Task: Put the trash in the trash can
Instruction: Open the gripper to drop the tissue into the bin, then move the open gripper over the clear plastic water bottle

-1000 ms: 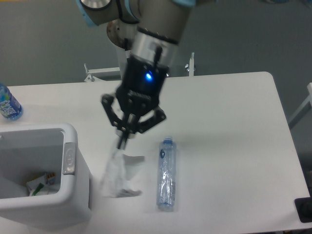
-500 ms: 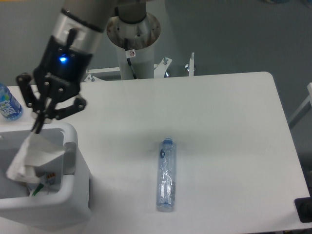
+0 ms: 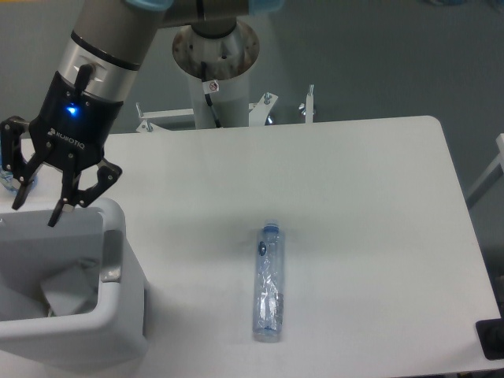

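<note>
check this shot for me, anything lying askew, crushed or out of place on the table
One thing: a crushed clear bottle lies on its side on the white table, apart from the trash can. The crumpled wrapper sits inside the can, and the gripper hangs open above it, holding nothing.

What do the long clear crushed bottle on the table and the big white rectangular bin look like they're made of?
The long clear crushed bottle looks like thin transparent plastic: the table shows through it and its creases catch glints. The big white rectangular bin looks like moulded opaque plastic, smooth and slightly glossy, with thick rounded edges.
</note>
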Available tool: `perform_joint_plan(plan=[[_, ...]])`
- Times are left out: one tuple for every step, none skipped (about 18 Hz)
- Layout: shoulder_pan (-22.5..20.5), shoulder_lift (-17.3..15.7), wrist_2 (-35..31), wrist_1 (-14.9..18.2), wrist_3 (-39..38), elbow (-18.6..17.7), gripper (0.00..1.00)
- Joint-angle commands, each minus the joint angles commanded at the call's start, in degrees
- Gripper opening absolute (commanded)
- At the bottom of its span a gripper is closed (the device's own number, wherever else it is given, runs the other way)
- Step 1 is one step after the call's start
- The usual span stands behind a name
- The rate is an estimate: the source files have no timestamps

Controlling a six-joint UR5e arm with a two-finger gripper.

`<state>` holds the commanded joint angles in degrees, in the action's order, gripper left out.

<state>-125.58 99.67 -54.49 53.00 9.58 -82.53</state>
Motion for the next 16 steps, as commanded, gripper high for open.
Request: perform_joint_plan(plan=[[-1.8, 0.1, 0.0, 0.1, -0.5, -0.1, 1.00], [-3.3, 0.4, 0.0, 0.1, -0.7, -0.1, 1.00], [-5.0, 1.0, 0.0, 0.0, -1.0, 0.1, 1.00], [-6.9, 1.7, 0.0, 0.0, -1.3, 0.2, 1.00], [-8.5, 2.0, 0.0, 0.0, -1.9, 0.3, 1.00], [-10.5, 2.3, 0.0, 0.0, -2.8, 0.4, 1.00], [-12.3, 2.8, 0.0, -0.1, -3.3, 0.8, 1.00], [-13.6, 3.2, 0.0, -0.1, -3.1, 1.0, 1.00], [-14.6, 4.0, 0.0, -0.2, -2.7, 1.1, 1.00], [-15.2, 4.6, -0.2, -0.4, -2.6, 1.5, 1.00], [-15.3, 5.3, -0.2, -0.5, -2.3, 1.9, 1.00], [-15.6, 6.1, -1.0, -0.6, -1.7, 2.6, 1.00], [-15.9, 7.0, -4.5, -0.6, -1.1, 3.5, 1.00], [-15.8, 8.0, -9.5, -0.7, -0.3, 4.2, 1.00], [-15.7, 8.9, -13.8, -0.4, 1.6, 4.5, 1.00], [-15.6, 9.7, -16.1, -0.3, 3.7, 4.5, 1.00]])
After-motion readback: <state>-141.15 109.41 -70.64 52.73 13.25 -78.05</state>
